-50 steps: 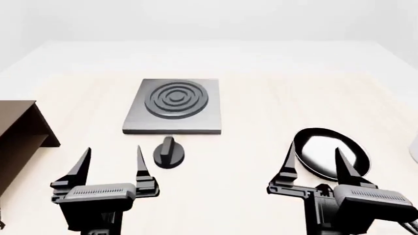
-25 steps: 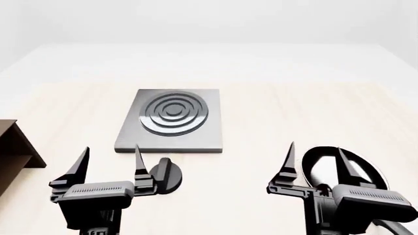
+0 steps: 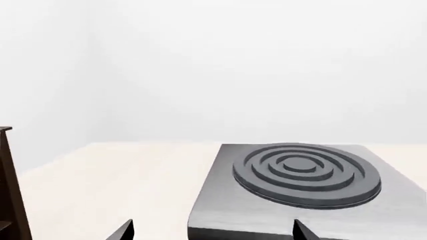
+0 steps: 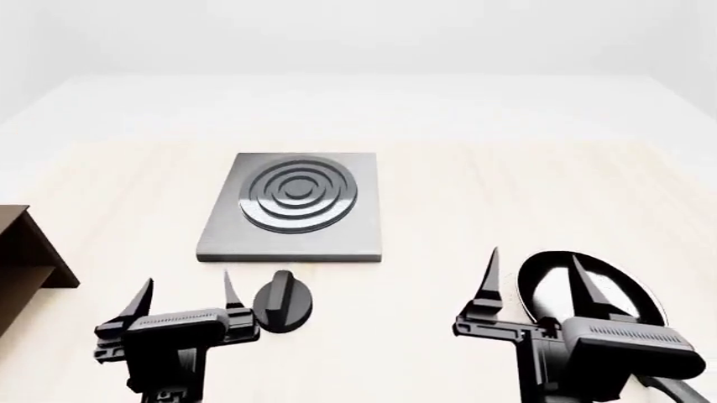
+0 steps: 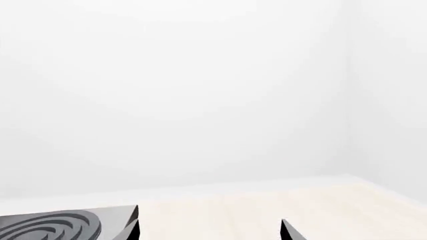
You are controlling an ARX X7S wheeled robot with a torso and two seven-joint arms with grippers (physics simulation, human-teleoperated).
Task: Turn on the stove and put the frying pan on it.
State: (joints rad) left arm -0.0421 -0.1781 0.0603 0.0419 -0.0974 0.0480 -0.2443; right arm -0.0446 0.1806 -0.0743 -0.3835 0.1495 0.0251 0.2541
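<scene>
The stove [image 4: 294, 208] is a flat grey square plate with a ringed burner, on the pale table ahead of my left arm. It also shows in the left wrist view [image 3: 303, 182] and at the edge of the right wrist view [image 5: 60, 225]. Its black knob [image 4: 284, 302] lies in front of it, just right of my left gripper [image 4: 185, 290], which is open and empty. The frying pan [image 4: 594, 290] lies at the right, partly hidden behind my right gripper [image 4: 536, 270], which is open and empty above its near rim. The pan's handle shows in part at the bottom right corner.
A brown wooden shelf [image 4: 25, 252] stands at the left edge of the table, also at the edge of the left wrist view [image 3: 10, 190]. The pale wooden table [image 4: 471, 193] stretches beyond the stove to a white floor and walls.
The view shifted forward early on, so the stove, knob and pan slid down the frame. Since then my left gripper has dropped lower and the knob is uncovered beside it.
</scene>
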